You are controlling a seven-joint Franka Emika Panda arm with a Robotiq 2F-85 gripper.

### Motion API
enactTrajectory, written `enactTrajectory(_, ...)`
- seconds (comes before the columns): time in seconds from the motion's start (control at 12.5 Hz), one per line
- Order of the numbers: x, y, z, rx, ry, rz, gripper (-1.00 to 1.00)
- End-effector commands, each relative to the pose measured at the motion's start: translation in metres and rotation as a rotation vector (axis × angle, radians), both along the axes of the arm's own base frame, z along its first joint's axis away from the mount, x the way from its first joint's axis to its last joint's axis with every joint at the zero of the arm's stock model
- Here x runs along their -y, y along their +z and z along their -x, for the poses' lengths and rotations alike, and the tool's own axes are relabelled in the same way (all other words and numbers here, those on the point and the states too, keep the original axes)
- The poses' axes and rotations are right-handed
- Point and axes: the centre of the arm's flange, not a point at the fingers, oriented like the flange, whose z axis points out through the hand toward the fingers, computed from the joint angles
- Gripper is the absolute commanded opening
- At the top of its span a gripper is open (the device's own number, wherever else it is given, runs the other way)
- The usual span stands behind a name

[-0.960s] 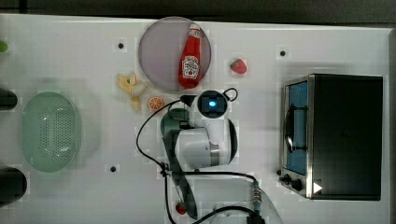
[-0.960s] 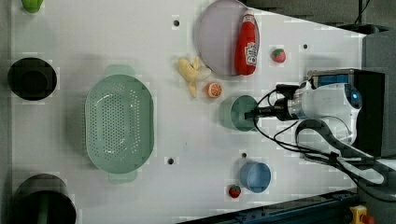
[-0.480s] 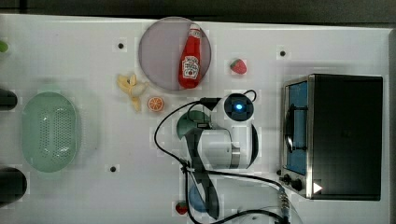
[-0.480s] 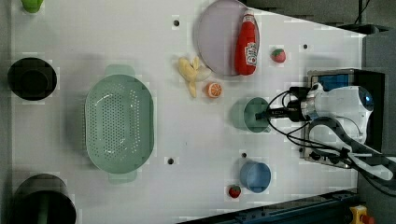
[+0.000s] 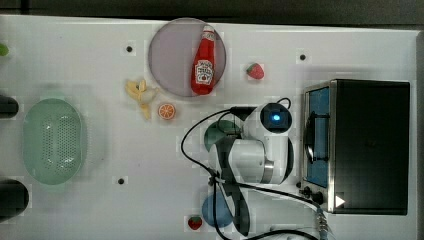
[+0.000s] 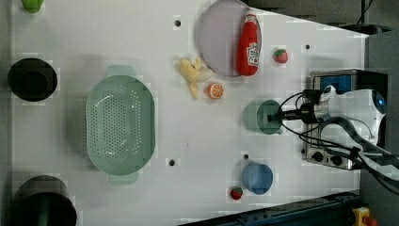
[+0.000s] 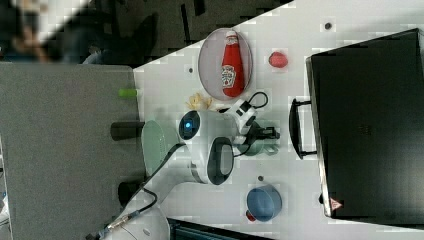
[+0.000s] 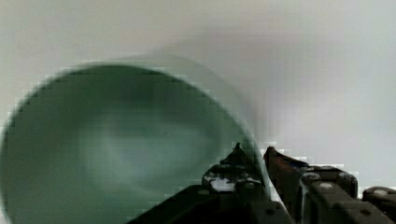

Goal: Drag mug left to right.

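The dark teal-green mug [image 6: 258, 116] stands upright on the white table, just to the left view's left of the toaster oven. In the top view the mug [image 5: 215, 135] is partly covered by the arm's white wrist. My gripper [image 6: 275, 117] reaches in from the left view's right and is shut on the mug's rim. In the wrist view one finger sits inside the mug [image 8: 116, 149] and the other outside, with the gripper [image 8: 255, 157] pinching the wall.
A toaster oven [image 5: 360, 145] stands close on the top view's right of the mug. A light blue cup [image 6: 257, 177] and a strawberry [image 6: 236, 193] sit nearby. A plate [image 5: 170, 55] with a ketchup bottle [image 5: 204, 62], an orange slice [image 5: 166, 111], a banana [image 5: 140, 92] and a green basket [image 5: 52, 140] lie toward the top view's left.
The arm has slid the mug toward the top view's right, away from the orange slice and closer to the oven, with the grip on the rim kept.
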Motion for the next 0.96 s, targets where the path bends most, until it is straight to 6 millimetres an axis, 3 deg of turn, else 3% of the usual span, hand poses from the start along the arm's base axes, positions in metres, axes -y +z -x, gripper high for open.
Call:
enactTrajectory(0.08, 0.044, 0.013, -0.004, 0.040, 0.002, 0.025, -0.57)
enactTrajectory(0.32, 0.049, 0.022, -0.010, 0.048, -0.002, 0.035, 0.09)
enactTrajectory(0.48, 0.046, 0.049, -0.019, 0.051, 0.010, 0.055, 0.54)
enactTrajectory(0.64, 0.036, 0.101, -0.033, 0.068, 0.002, 0.092, 0.98)
enactTrajectory(0.96, -0.019, 0.233, -0.052, 0.099, -0.300, 0.134, 1.00)
